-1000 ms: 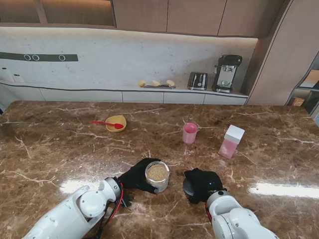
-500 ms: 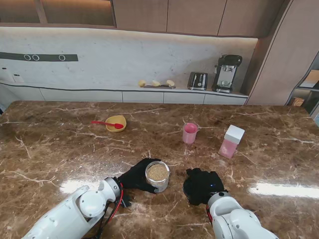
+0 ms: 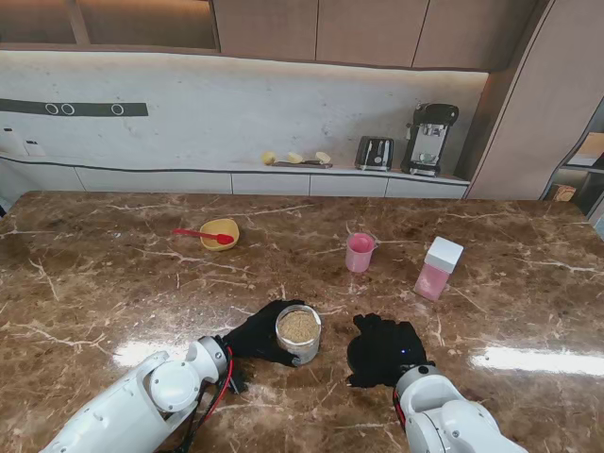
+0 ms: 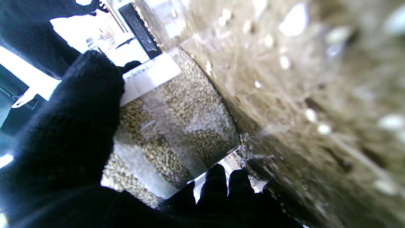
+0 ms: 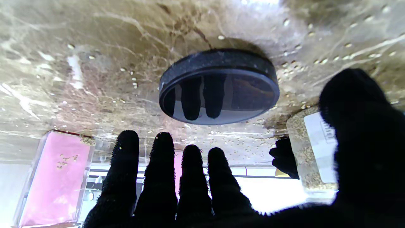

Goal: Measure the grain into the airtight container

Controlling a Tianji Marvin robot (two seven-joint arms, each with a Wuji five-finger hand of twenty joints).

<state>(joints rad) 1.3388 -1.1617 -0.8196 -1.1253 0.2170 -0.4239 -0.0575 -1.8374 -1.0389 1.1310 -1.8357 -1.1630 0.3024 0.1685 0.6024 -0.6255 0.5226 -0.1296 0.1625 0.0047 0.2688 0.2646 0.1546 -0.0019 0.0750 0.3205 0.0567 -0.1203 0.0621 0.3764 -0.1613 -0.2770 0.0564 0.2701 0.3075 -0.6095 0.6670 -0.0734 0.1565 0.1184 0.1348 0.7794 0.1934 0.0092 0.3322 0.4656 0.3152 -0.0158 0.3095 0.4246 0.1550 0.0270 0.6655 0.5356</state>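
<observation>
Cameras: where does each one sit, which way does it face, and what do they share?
Stand: above the shoulders, looking down the table; both arms, left hand, right hand.
Left wrist: along the fingers wrapped on the grain jar.
Right wrist: along spread fingers at the black lid lying on the marble.
Shared: all three show the jar; stand and right wrist show the pink container.

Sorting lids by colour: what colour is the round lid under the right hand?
Black, with a glossy face; the lid shows best in the right wrist view.
</observation>
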